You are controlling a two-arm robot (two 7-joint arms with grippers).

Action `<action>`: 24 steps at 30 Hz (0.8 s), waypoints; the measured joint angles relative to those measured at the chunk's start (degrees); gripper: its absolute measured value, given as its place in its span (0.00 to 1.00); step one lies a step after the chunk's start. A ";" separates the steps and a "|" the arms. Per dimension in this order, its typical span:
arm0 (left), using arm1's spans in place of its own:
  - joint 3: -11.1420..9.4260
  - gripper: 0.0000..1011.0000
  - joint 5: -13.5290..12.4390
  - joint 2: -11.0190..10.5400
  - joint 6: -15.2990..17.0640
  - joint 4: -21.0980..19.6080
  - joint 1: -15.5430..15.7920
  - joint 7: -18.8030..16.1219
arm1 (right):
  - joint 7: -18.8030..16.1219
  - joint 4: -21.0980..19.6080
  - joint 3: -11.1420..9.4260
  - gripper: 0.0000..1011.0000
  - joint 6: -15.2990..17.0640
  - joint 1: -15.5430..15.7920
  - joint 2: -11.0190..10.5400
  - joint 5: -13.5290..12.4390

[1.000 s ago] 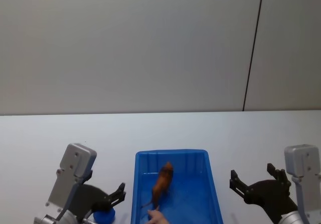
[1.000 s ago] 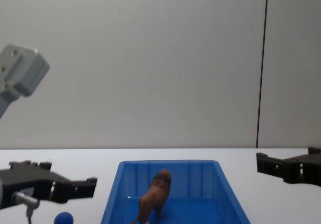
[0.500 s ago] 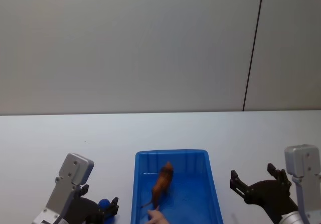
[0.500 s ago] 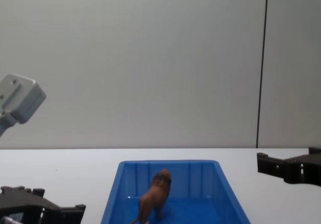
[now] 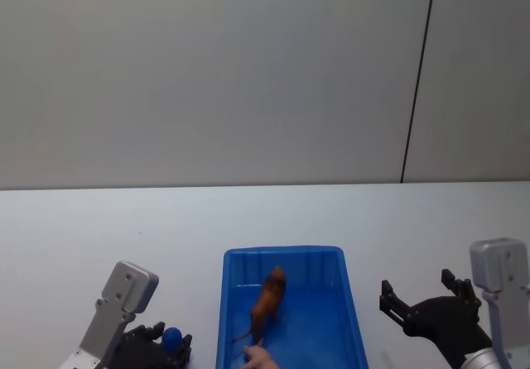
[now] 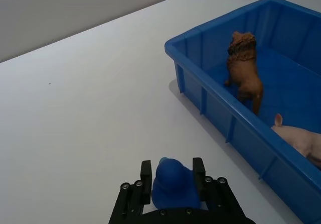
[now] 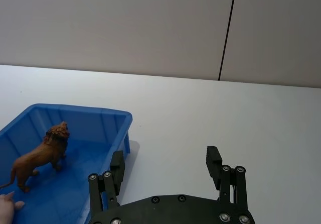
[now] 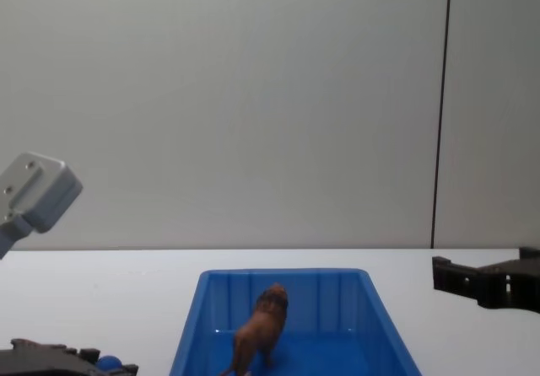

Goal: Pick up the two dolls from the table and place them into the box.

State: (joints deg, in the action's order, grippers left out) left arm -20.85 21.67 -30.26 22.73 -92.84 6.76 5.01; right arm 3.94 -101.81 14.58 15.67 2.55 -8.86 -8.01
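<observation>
Left gripper (image 6: 171, 180) clenched on blue doll (image 6: 172, 184) at tabletop (image 6: 90, 108) — beside the box (image 6: 200, 91). Lion (image 6: 244, 63), pink doll (image 6: 301, 139) inside. Right gripper (image 7: 165, 168) released — idle.

No writing, label, brand mark or number can be read anywhere here.
</observation>
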 joint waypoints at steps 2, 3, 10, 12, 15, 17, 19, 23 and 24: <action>-0.01 0.48 0.00 0.08 -0.01 0.19 0.06 0.22 | 0.00 0.00 0.00 0.99 0.00 0.00 0.00 0.00; -0.01 0.44 0.00 0.10 -0.01 0.27 0.07 0.29 | 0.00 0.00 0.00 0.99 0.00 0.00 0.00 0.00; 0.08 0.27 -0.74 0.21 -0.74 0.27 0.12 0.20 | 0.00 0.00 0.00 0.99 0.00 0.00 0.00 0.00; 0.17 0.26 -0.97 0.18 -0.97 0.02 0.12 -0.07 | 0.00 0.00 0.00 0.99 0.00 0.00 0.00 0.00; 0.51 0.23 -1.72 -0.04 -1.60 -0.94 0.12 -0.91 | -0.01 0.00 0.00 0.99 0.00 0.00 0.00 0.00; 0.66 0.22 -2.00 -0.15 -1.84 -1.39 0.13 -1.23 | 0.00 0.00 0.00 0.99 0.00 0.00 0.00 0.00; 0.95 0.21 -2.52 -0.35 -2.26 -2.25 0.19 -1.71 | -0.01 0.00 0.00 0.99 0.00 0.00 0.00 0.00; 1.43 0.18 -3.32 -0.68 -3.00 -3.75 0.42 -2.12 | -0.01 0.00 0.00 0.99 0.00 0.00 0.00 0.00; 1.60 0.18 -3.61 -0.78 -3.42 -4.30 0.53 -2.12 | 0.00 0.00 0.00 0.99 0.00 0.00 0.00 0.00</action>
State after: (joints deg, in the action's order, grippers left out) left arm -19.25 18.06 -31.04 19.31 -97.15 7.29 2.89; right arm 3.94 -101.81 14.59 15.67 2.55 -8.86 -8.01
